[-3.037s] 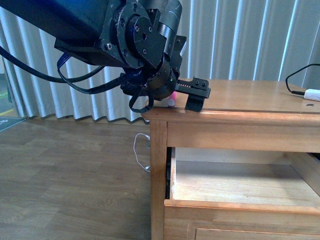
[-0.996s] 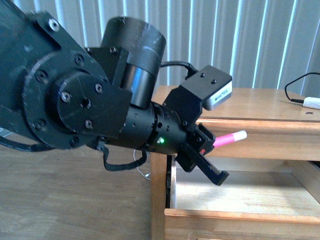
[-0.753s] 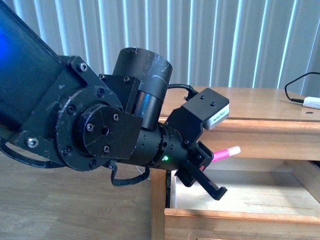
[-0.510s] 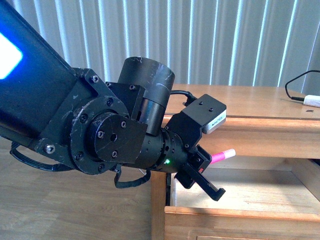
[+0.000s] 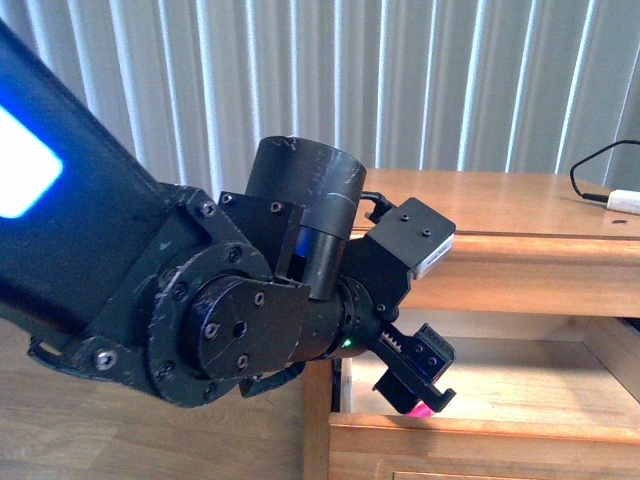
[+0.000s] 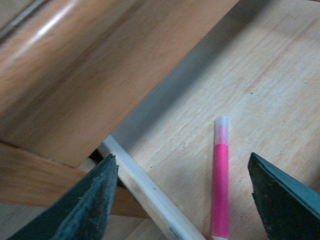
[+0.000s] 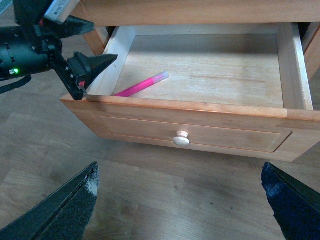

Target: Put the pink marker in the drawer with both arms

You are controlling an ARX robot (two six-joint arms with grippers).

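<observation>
The pink marker (image 6: 220, 192) has dropped from my left gripper (image 5: 424, 375), lying beneath its spread jaws in the drawer (image 7: 295, 65); I'd withdraw without nudging it.

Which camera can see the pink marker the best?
The right wrist view: the whole pink marker lies inside the open drawer. The left wrist view is closer but cuts off one end. The front view shows only a pink sliver under the left gripper.

Daylight glows through blinds (image 5: 450, 80) at 12 o'clock. The blue panel (image 5: 25, 165) on my left arm (image 5: 150, 290) blows out at 9 o'clock. Left wrist picture is soft, glare streaking the cabinet (image 6: 50, 30).
</observation>
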